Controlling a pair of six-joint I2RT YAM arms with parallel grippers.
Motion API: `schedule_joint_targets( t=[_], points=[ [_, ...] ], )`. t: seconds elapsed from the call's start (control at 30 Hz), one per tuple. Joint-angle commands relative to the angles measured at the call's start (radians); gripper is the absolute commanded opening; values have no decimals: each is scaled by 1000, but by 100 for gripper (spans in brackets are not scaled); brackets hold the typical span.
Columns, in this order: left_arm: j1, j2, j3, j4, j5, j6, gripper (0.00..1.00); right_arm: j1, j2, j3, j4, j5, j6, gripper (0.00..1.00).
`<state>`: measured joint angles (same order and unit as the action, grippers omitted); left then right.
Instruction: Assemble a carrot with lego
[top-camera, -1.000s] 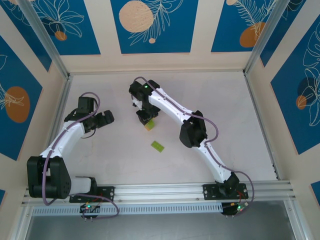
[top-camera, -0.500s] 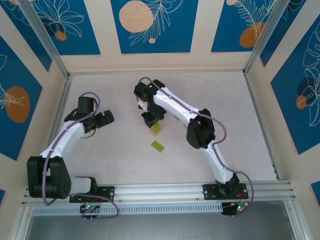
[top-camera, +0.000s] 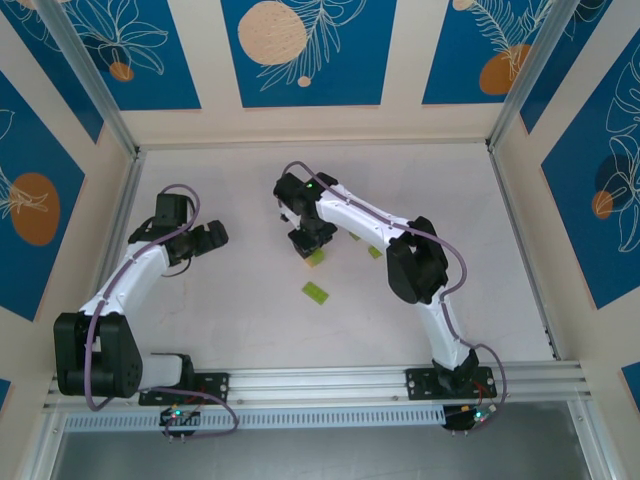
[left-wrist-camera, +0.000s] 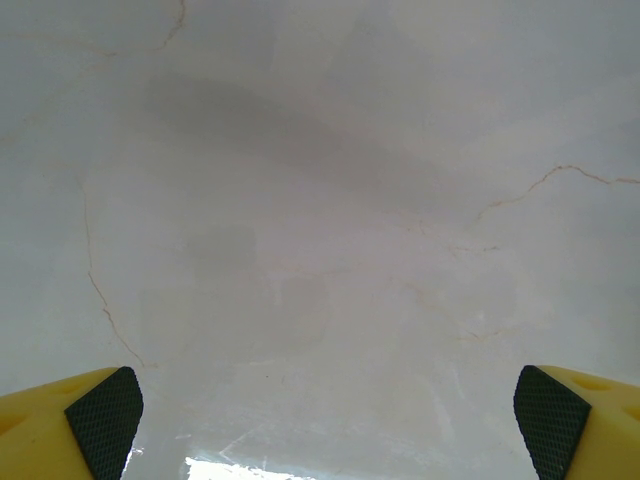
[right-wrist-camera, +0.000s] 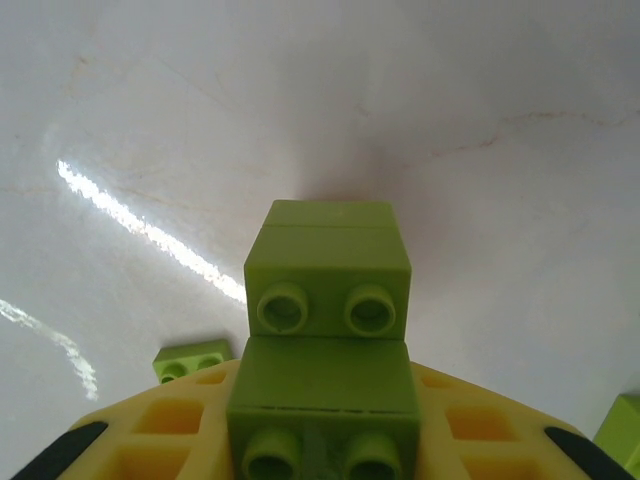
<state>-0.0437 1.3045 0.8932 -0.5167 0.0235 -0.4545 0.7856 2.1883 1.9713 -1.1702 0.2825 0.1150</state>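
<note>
right hand (right-wrist-camera: 322, 452): gripping carrot (right-wrist-camera: 328, 290) | loose lego brick (right-wrist-camera: 190, 361): lower left

My feeds are bright and evenly lit; a white glare streak crosses the tabletop (right-wrist-camera: 480, 110) in my right wrist view, with only soft shadows.

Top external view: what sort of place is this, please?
Probably a robot lab work cell: a left arm and right arm bolted to an aluminium rail beside a pale table, blue printed panels walling it in, and small green bricks.
</note>
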Motion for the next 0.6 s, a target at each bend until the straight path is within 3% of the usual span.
schedule_joint_targets(
  t=[0.0, 0.33, 0.57],
  points=[
    [16, 5, 14, -2, 13, 2, 98, -2, -18, -22, 29, 11, 2, 34],
    [16, 6, 15, -2, 13, 2, 98, -2, -13, -45, 25, 4, 8, 42],
    [16, 5, 15, -2, 17, 2, 98, -2, -47, -24, 30, -4, 8, 65]
  ],
)
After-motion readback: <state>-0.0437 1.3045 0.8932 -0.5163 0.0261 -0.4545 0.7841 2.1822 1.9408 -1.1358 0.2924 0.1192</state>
